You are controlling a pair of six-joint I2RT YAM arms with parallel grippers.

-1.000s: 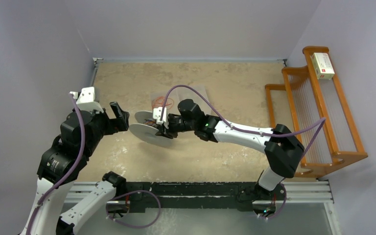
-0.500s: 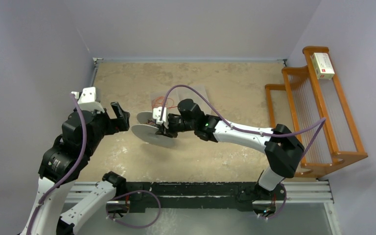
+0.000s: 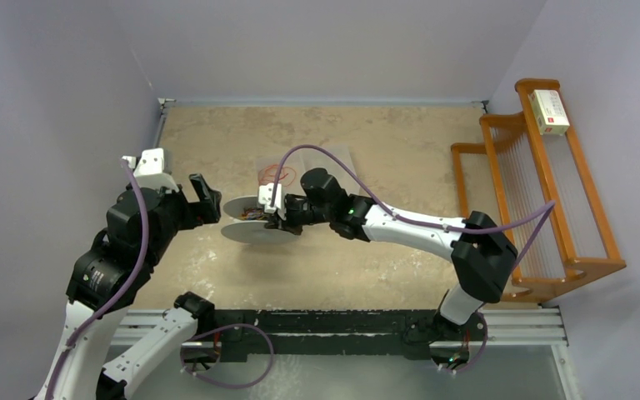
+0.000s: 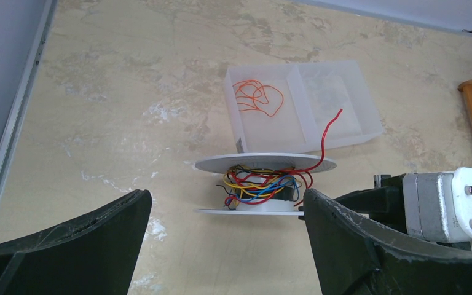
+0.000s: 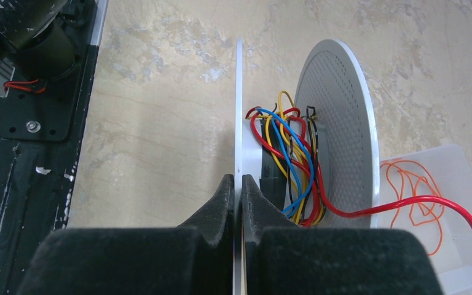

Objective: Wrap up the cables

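Note:
A grey double-disc spool (image 3: pixel 250 219) hangs level over the table, wound with red, yellow, blue and black wires (image 4: pixel 264 183). My right gripper (image 3: pixel 278 218) is shut on the edge of one disc (image 5: pixel 238 110); its fingertips (image 5: pixel 238 184) pinch the disc. A thicker red wire (image 4: pixel 324 138) runs loose from the spool toward the tray. Thin red-orange cables (image 4: pixel 258 98) lie coiled in the clear tray (image 4: pixel 335 92), also seen in the right wrist view (image 5: pixel 415 187). My left gripper (image 3: pixel 207 198) is open and empty, left of the spool, its jaws wide apart (image 4: pixel 226 203).
The clear two-compartment tray (image 3: pixel 333 155) sits just behind the spool. An orange wooden rack (image 3: pixel 550 200) stands at the right edge with a white and red box (image 3: pixel 548 112) on top. Grey walls close the table on the left and back.
The right gripper has turned the spool from tilted to level. The left gripper has barely moved.

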